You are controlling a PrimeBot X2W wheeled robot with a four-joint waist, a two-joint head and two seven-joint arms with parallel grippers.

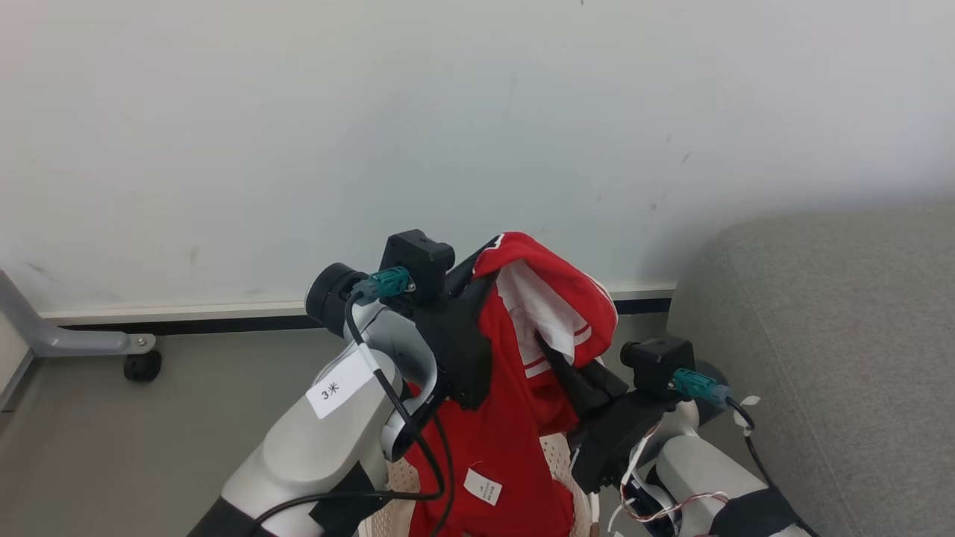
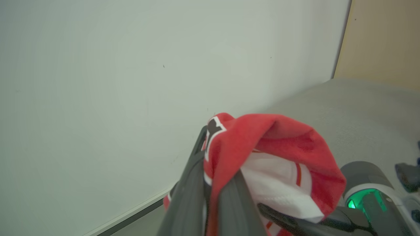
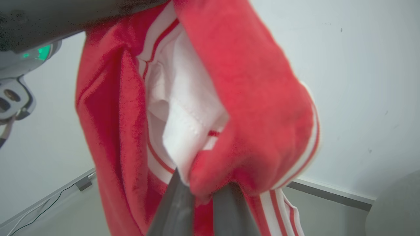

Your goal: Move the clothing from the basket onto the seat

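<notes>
A red garment of the clothing (image 1: 515,418), with white stripes and white lining, hangs lifted between my two grippers. Its lower part drapes down into the cream perforated basket (image 1: 558,459) at the bottom of the head view. My left gripper (image 1: 485,257) is shut on the garment's upper fold (image 2: 279,137), with cloth pinched between its dark fingers (image 2: 190,183). My right gripper (image 1: 552,350) is shut on a lower fold (image 3: 249,82), which bulges over its fingers (image 3: 174,203). The grey seat (image 1: 835,335) rises at the right, apart from the cloth. Any second garment is hidden.
A white wall with a dark baseboard (image 1: 224,322) stands close behind. A grey frame leg with a black caster (image 1: 140,365) sits on the floor at the left. A tan panel (image 2: 384,39) shows beyond the seat (image 2: 361,111).
</notes>
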